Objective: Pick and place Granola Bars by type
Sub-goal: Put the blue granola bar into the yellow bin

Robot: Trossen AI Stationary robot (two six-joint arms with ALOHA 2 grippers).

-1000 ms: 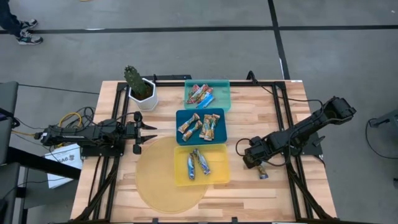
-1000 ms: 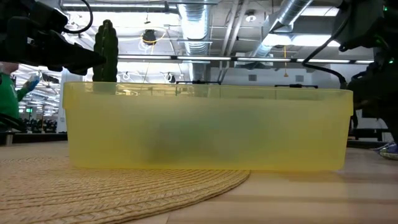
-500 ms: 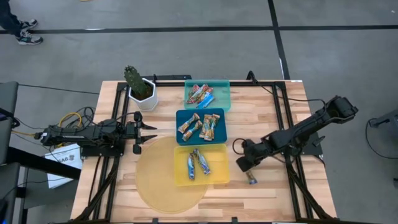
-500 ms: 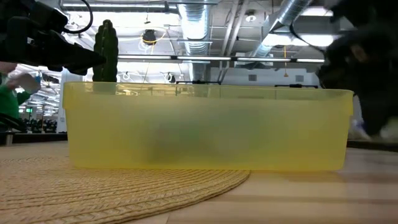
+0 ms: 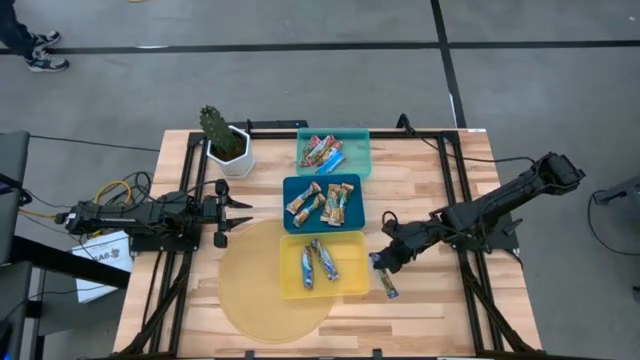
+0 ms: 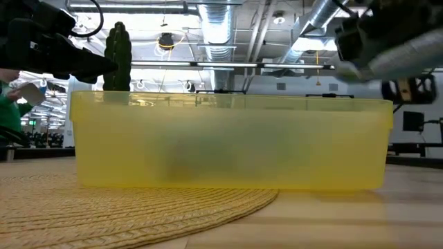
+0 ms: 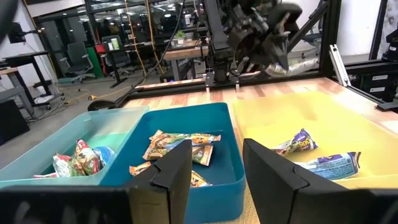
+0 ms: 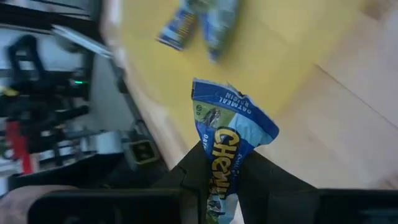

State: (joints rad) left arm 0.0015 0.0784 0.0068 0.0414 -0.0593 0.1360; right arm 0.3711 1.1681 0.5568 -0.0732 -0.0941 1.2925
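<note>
My right fingers (image 5: 378,262) clamp 1 blue-white granola bar (image 8: 229,137), lifted off the counter (image 5: 420,305). A second ago they were further right, low over the wood; now they hang just beside the yellow tray (image 5: 355,285), right edge. 2 blue bars (image 5: 316,263) lie in that tray; tan ones (image 5: 322,202) in the blue tray (image 5: 357,205), red ones (image 5: 320,151) in the teal tray (image 5: 358,150). Left fingers (image 5: 222,212) parked apart, empty, unmoved, beside the woven mat (image 5: 250,300).
</note>
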